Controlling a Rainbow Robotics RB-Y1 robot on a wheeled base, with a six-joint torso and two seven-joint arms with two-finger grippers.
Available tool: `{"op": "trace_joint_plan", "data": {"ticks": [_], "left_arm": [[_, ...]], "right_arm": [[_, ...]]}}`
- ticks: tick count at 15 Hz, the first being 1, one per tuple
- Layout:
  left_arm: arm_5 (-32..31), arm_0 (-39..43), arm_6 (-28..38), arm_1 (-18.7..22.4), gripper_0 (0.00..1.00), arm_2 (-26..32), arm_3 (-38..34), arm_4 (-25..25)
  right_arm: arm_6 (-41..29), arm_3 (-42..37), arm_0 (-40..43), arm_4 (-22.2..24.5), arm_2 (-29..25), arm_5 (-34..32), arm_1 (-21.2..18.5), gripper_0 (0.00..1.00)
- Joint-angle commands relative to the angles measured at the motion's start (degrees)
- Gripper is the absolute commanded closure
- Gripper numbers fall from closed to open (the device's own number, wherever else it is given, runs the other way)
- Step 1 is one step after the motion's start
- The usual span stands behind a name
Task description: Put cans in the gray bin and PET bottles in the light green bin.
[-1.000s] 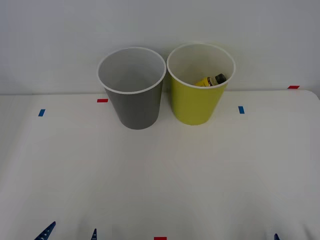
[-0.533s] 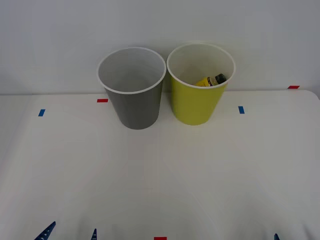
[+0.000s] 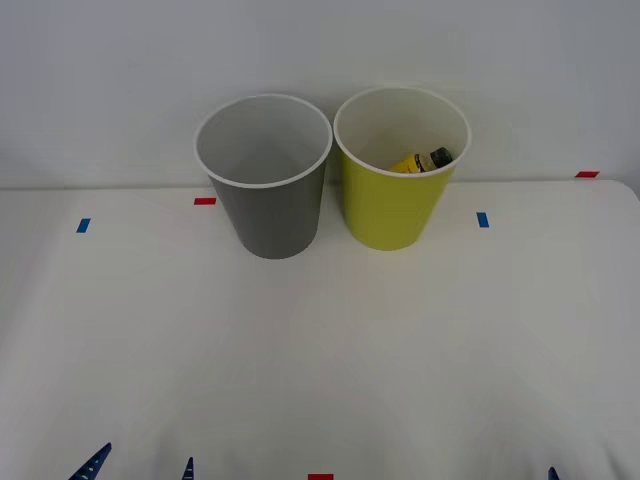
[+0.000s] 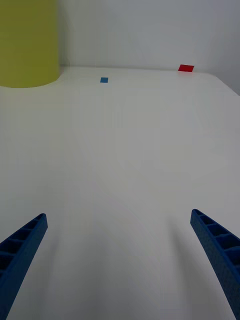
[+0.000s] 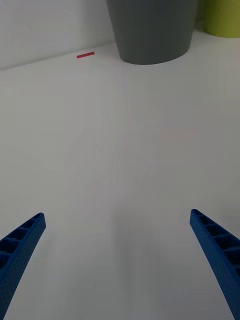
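Resting low at the near edge of the table [image 3: 320, 360], our left gripper [image 5: 117, 260] has its blue ribbed fingers spread wide and holds nothing. Our right gripper [image 4: 120, 260] sits the same way a little off to its side, fingers far apart and empty. Ahead of the left gripper, well apart from it, stands the gray bin [image 3: 263, 175], upright, and we see nothing inside it. Just beside that bin, ahead of the right gripper and toward the left arm's side of it, stands the light green bin [image 3: 402, 165]. The PET bottle [image 3: 424, 160] lies tilted inside the green bin, black cap up against the inner wall. Small red and blue tape marks dot the tabletop near the bins. We judge the sorting finished, as no can or other bottle lies on the table. What could go wrong from here: any forward sweep of an arm could clip a light bin and tip it, spilling the bottle.
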Motion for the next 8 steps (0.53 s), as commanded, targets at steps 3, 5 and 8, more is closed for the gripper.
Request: {"op": "trace_joint_plan", "data": {"ticks": [3, 5, 8], "left_arm": [[0.0, 0.0, 0.0, 0.0, 0.0, 0.0, 0.0, 0.0], [0.0, 0.0, 0.0, 0.0, 0.0, 0.0, 0.0, 0.0], [0.0, 0.0, 0.0, 0.0, 0.0, 0.0, 0.0, 0.0]], "right_arm": [[0.0, 0.0, 0.0, 0.0, 0.0, 0.0, 0.0, 0.0], [0.0, 0.0, 0.0, 0.0, 0.0, 0.0, 0.0, 0.0], [0.0, 0.0, 0.0, 0.0, 0.0, 0.0, 0.0, 0.0]]}}
